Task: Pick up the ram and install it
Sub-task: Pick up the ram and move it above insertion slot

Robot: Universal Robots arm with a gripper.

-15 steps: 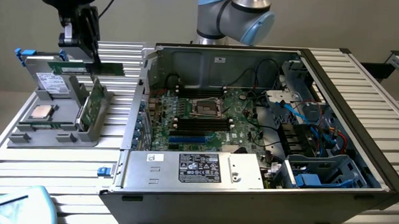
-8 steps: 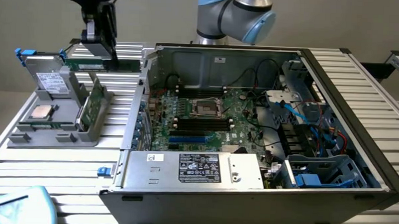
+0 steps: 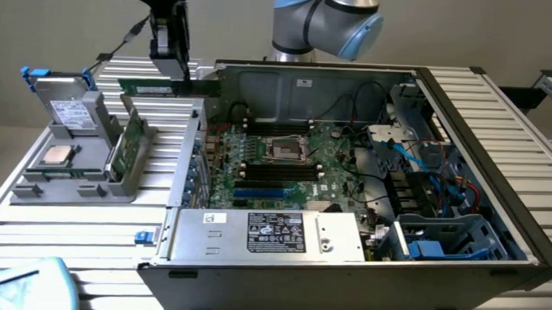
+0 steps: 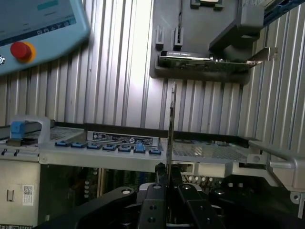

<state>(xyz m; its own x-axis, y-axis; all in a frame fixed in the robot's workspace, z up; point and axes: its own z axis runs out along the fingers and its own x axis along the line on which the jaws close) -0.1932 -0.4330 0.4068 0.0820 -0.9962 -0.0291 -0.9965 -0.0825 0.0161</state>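
Note:
The ram (image 3: 149, 88) is a thin green stick lying level in the air, above the gap between the grey parts holder (image 3: 68, 182) and the open computer case (image 3: 495, 204). My gripper (image 3: 171, 74) hangs over it from above and is shut on its top edge. In the wrist view the ram (image 4: 172, 119) shows edge-on as a thin line running out from between the black fingers (image 4: 157, 191), with the gripper (image 4: 167, 174) closed on it. Black memory slots (image 3: 275, 170) lie on the green motherboard (image 3: 303, 156) inside the case.
The grey holder carries a square silver processor (image 3: 58, 154), a drive (image 3: 71, 112) and an upright card (image 3: 127, 146). A power supply (image 3: 264, 234) fills the case's front. The case wall (image 3: 189, 145) stands between holder and motherboard. A teach pendant (image 4: 38, 28) lies on the slatted table (image 3: 71, 230).

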